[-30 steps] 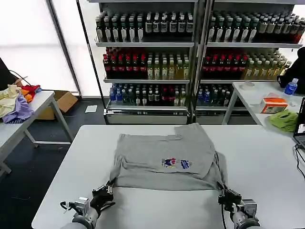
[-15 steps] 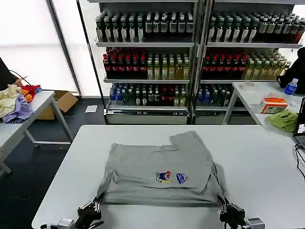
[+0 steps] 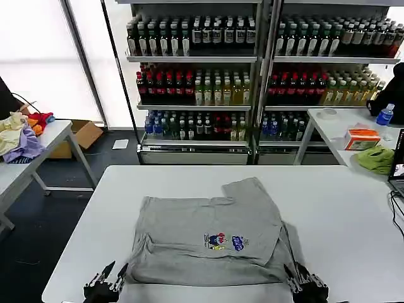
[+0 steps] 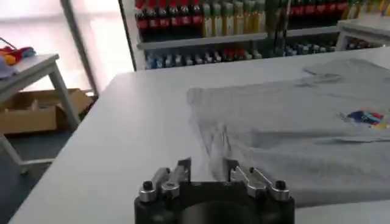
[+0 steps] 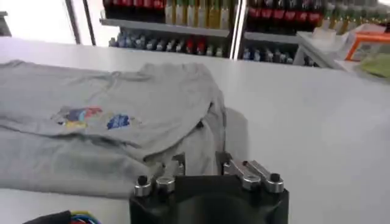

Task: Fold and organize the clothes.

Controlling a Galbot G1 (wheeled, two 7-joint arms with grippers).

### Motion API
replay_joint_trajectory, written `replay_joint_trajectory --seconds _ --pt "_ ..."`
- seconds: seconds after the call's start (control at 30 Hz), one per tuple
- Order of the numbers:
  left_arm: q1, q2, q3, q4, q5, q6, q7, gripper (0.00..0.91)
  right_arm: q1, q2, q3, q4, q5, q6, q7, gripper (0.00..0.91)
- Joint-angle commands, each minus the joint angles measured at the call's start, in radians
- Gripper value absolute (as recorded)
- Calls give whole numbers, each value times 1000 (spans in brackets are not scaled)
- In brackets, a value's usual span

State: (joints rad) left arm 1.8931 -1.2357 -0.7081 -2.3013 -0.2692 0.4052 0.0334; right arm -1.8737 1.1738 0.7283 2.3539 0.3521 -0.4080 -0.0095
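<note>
Nearest you, both grippers sit at the near edge of the white table (image 3: 341,221), one at each near corner of the grey shirt (image 3: 208,237). Your left gripper (image 3: 106,287) is just off the shirt's near left corner with its fingers apart and nothing between them; the left wrist view shows bare table in the gap and the cloth edge just beyond. Your right gripper (image 3: 305,289) sits at the near right corner, fingers also apart and empty, with the hem lying right in front of them in the right wrist view.

The shirt lies flat across the middle of the table. Its upper layer is already turned over the lower one, so the small multicoloured chest print (image 3: 226,241) faces up near the middle. I judge that at least one fold is done. The result is still uneven: a flap sticks out at the far edge, a strip of the lower layer shows along the near hem, and a sleeve bulges out on the right.

What is left, as I read it, is squaring those edges, further folds to make a compact packet, and setting it aside.

Far off, on a side table at your left, lies a heap of coloured garments (image 3: 19,134), which is not part of this job.
</note>
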Motion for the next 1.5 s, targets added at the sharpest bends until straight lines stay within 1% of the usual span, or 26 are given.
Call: replay_joint_trajectory --seconds 0.03,0.07,0.1,0.13,0.17,0.2,0.23,0.27,0.3,0.33,0.37,0.43,0.47,0.5,0.6,0.67,0.8,0.97,1.1,1.23,1.4,1.5 --pt "-163 131 -97 2 -120 46 30 907 199 -117 121 -15 149 -7 -91 907" --pt "-202 174 -88 35 -134 38 50 907 273 -152 93 -47 153 -33 -103 907" --pt "-229 199 -71 57 -148 21 63 907 327 -183 76 -75 168 -44 -103 907" --pt "-273 243 -44 122 -168 15 76 907 458 -210 26 -140 179 -77 -109 907" --pt "-303 272 -19 154 -184 21 90 907 509 -216 8 -184 182 -91 -119 907" --pt "-322 285 -1 183 -184 19 109 907 592 -225 -20 -228 195 -104 -133 907" --pt "-376 311 32 236 -193 16 138 907 670 -229 -71 -298 201 -108 -133 907" --pt "-392 318 42 254 -196 16 144 907 704 -228 -91 -329 198 -119 -137 907" --pt "-454 336 80 311 -195 16 159 907 777 -226 -143 -415 195 -134 -153 907" --pt "-517 352 117 363 -197 13 177 907 863 -218 -184 -485 187 -131 -166 907" --pt "-574 357 147 396 -219 15 181 907 901 -213 -209 -521 181 -132 -174 907" --pt "-669 359 183 464 -243 22 192 907 1003 -187 -283 -640 138 -132 -198 907" --pt "-710 356 221 497 -241 21 193 907 1030 -179 -302 -669 128 -130 -203 907" --pt "-734 356 238 521 -236 22 198 907 1068 -163 -330 -734 124 -135 -214 907" --pt "-821 357 310 620 -227 20 216 907 1126 -131 -374 -843 109 -143 -254 907" --pt "-864 356 359 665 -213 14 225 907 1158 -109 -396 -938 94 -139 -264 907" --pt "-971 340 420 764 -211 11 226 907 1225 -70 -430 -1065 88 -142 -263 907" --pt "-1065 319 487 851 -207 6 226 907 1292 -26 -463 -1160 81 -154 -255 907" --pt "-1119 304 519 892 -231 18 223 907 1312 -3 -463 -1172 90 -169 -234 907" --pt "-1135 299 530 914 -236 15 224 907 1325 -2 -482 -1192 87 -169 -235 907" --pt "-1141 286 543 935 -237 15 224 907 1353 11 -516 -1272 91 -167 -228 907" --pt "-1131 286 548 933 -251 20 223 907 1344 25 -513 -1267 94 -167 -226 907"
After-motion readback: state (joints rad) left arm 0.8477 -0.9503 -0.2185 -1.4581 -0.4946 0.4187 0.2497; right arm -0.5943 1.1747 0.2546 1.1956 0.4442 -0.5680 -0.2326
